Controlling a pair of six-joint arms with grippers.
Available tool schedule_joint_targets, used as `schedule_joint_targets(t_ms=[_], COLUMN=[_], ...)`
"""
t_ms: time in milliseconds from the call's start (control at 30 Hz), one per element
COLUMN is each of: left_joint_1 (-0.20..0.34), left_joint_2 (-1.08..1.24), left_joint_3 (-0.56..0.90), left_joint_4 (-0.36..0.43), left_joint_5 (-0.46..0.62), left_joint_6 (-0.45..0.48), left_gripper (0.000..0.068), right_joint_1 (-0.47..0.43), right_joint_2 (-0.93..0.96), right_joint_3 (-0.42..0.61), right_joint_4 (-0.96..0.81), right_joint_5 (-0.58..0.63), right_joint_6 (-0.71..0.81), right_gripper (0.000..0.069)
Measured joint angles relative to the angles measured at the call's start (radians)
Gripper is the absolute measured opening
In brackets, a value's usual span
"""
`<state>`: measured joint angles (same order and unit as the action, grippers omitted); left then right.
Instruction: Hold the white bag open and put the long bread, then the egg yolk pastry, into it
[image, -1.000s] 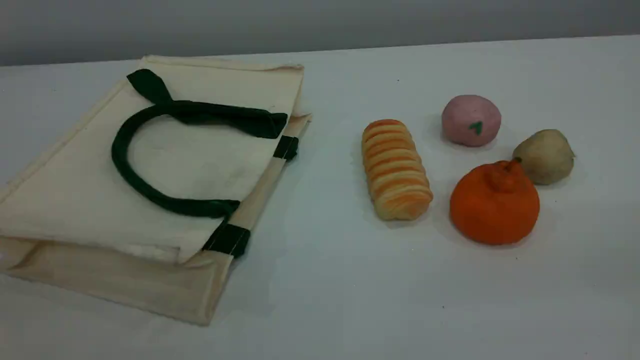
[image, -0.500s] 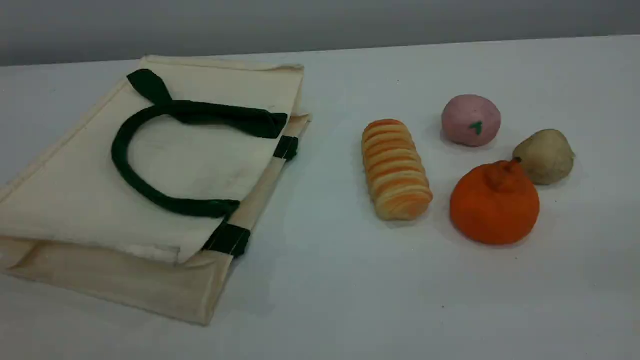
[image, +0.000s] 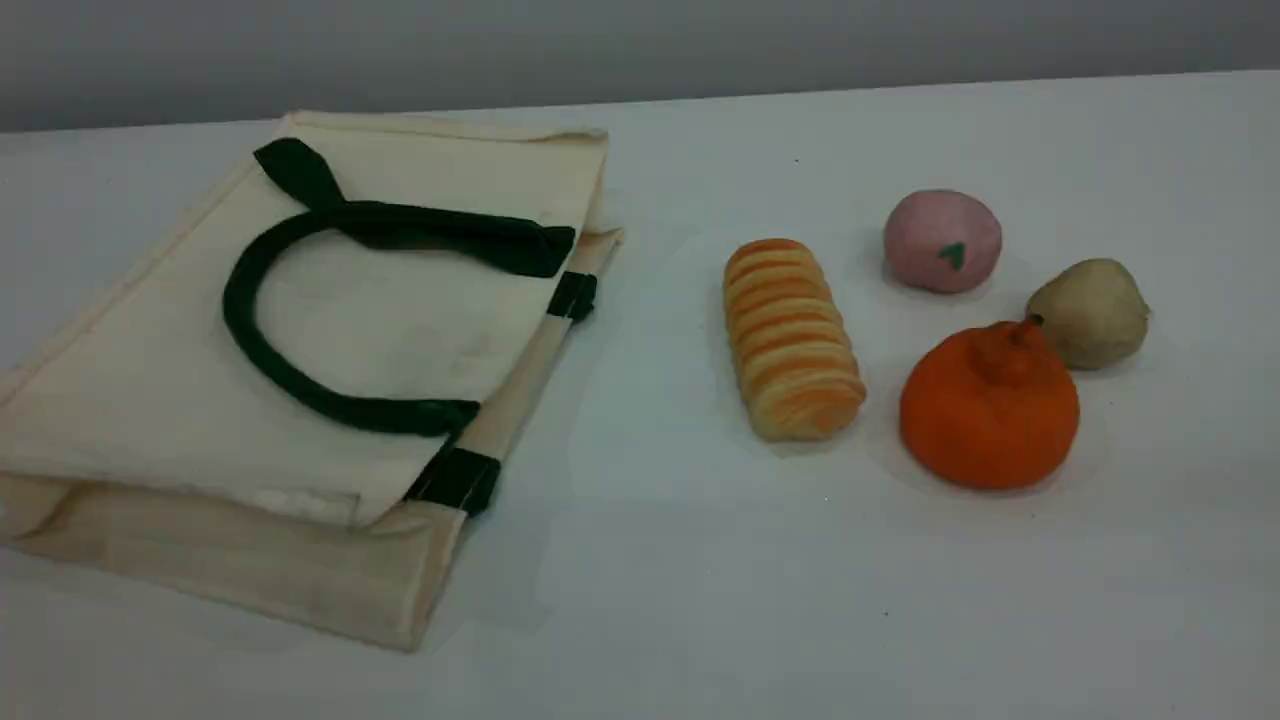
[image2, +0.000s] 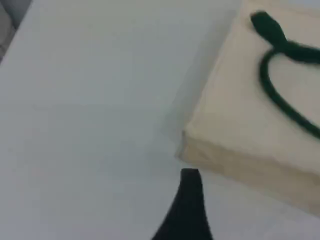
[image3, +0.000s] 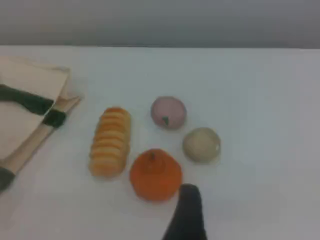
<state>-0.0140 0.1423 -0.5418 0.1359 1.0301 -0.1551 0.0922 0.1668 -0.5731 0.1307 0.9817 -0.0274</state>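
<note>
The white bag (image: 180, 400) lies flat and closed on the left of the table, with its dark green handle (image: 270, 370) looped on top; its corner also shows in the left wrist view (image2: 240, 125). The long bread (image: 790, 338) lies right of the bag, also seen as the long bread (image3: 110, 141). Furthest right rests the egg yolk pastry (image: 1090, 312), which shows again as the egg yolk pastry (image3: 201, 145). Neither arm shows in the scene view. One dark fingertip (image2: 190, 200) of my left gripper hangs above bare table beside the bag. My right gripper's fingertip (image3: 187, 212) hovers near the foods. Both hold nothing.
An orange fruit (image: 988, 405) sits between the bread and the pastry, close to the pastry's side. A pink ball with a green mark (image: 942, 240) lies behind them. The table's far edge (image: 900, 85) meets a grey wall.
</note>
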Motion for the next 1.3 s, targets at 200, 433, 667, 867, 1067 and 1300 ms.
schedule_joint_targets(t_ms=[200, 433, 667, 867, 1067, 1300], left_joint_1=[-0.001, -0.001, -0.001, -0.001, -0.001, -0.013], left_joint_2=[0.204, 0.51, 0.805, 1.054, 1.303, 1.561], left_joint_3=[-0.093, -0.206, -0.28, -0.339, -0.428, -0.546], left_joint_4=[0.019, 0.012, 0.012, 0.012, 0.011, 0.011], left_joint_5=[-0.059, -0.12, -0.225, -0.326, -0.397, -0.445], left_joint_6=[-0.014, -0.011, -0.011, -0.011, -0.011, -0.003], left_gripper=[0.0594, 0.0594, 0.0594, 0.0594, 0.0594, 0.0594], right_joint_1=[0.0, -0.001, -0.001, -0.001, -0.001, -0.001], right_joint_2=[0.216, 0.481, 0.71, 0.854, 0.902, 0.901], right_joint_3=[-0.126, -0.248, -0.294, -0.294, -0.294, -0.294], right_joint_4=[0.032, 0.056, 0.065, 0.067, 0.082, 0.116], right_joint_5=[-0.075, -0.15, -0.237, -0.309, -0.403, -0.455], right_joint_6=[-0.003, -0.003, -0.003, -0.003, -0.003, -0.003], right_gripper=[0.0566, 0.0566, 0.0566, 0.0566, 0.0566, 0.0566])
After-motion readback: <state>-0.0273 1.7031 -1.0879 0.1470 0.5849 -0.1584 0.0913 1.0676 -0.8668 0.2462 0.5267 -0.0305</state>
